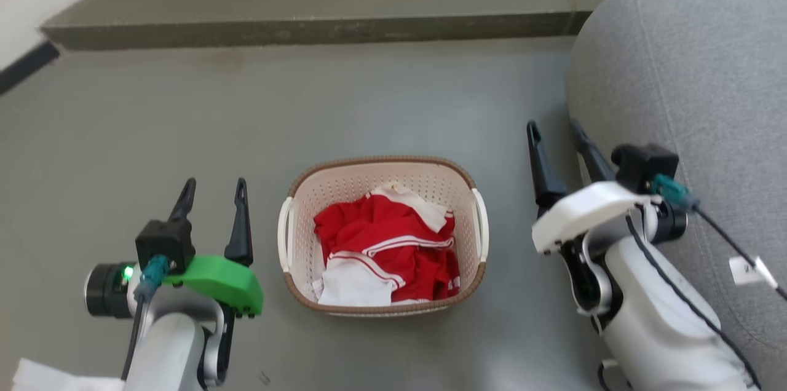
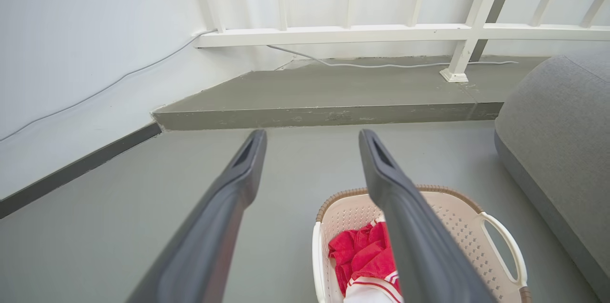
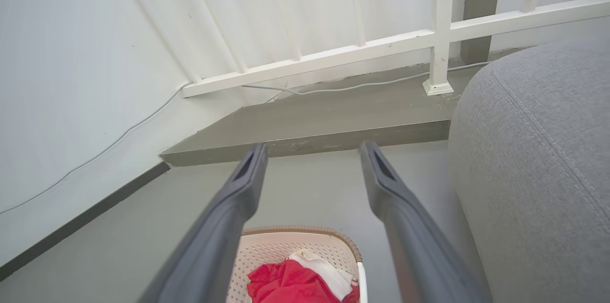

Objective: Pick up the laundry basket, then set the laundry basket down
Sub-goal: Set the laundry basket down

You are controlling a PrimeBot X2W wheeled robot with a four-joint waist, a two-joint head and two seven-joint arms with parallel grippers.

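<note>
The laundry basket (image 1: pixel 344 185) stands on the grey floor between my two arms, cream-white and perforated with a brown woven-look rim, white side handles and red-and-white clothes (image 1: pixel 384 249) inside. My left gripper (image 1: pixel 212 191) hangs open to the basket's left, apart from it. On the other side my right gripper (image 1: pixel 555 133) is open too, fingers pointing away over bare floor. The left wrist view has the basket (image 2: pixel 457 217) low and to the right behind one finger of that gripper (image 2: pixel 310 141). In the right wrist view the basket (image 3: pixel 281 250) lies at the bottom between the fingers of the gripper (image 3: pixel 312 153).
A grey cushioned seat (image 1: pixel 688 83) bulges in close on the right, beside my right arm. A raised concrete step (image 1: pixel 307 31) crosses ahead, with a white railing (image 2: pixel 381 31) and a thin cable (image 2: pixel 381 64) behind it. A white wall with a dark skirting (image 2: pixel 76 169) runs along the left.
</note>
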